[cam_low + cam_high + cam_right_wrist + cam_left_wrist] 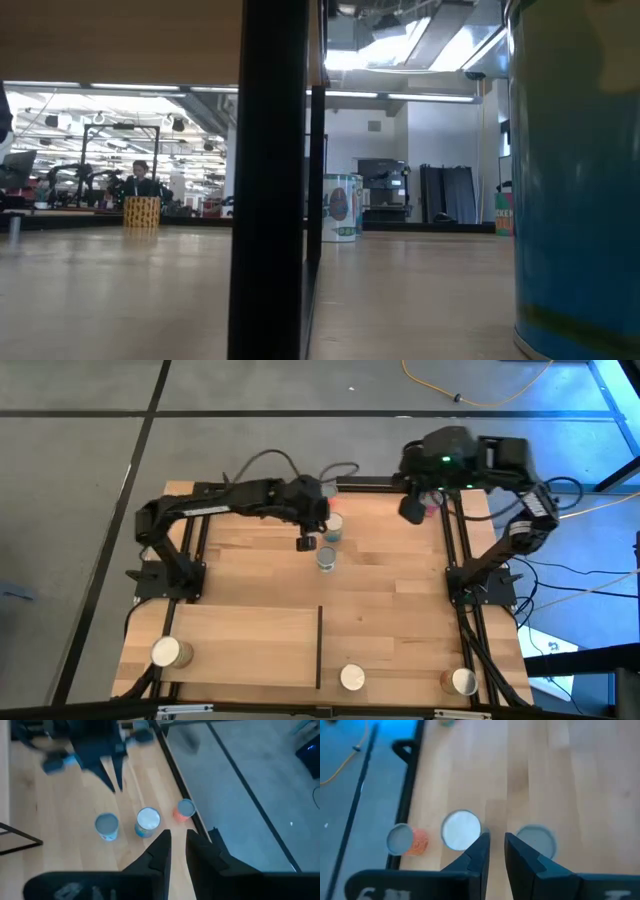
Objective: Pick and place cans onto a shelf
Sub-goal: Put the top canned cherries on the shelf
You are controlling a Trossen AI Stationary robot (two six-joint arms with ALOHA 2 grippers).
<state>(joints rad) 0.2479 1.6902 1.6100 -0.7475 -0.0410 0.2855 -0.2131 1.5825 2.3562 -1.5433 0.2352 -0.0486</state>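
My left gripper hangs open and empty over the middle of the table's far half. It also shows in the left wrist view and the right wrist view. A white-topped can and a grey-topped, blue-labelled can stand upright just to its right. An orange can stands by the far rail. My right gripper is part open and empty, raised near the far right corner. The shelf, with its black bar, lies at the near left and carries one can.
Two more cans stand near the front edge, one in the middle and one at the right. In the low view the middle one looms close. Black frame rails run along the table's sides. Bare tabletop lies between the groups of cans.
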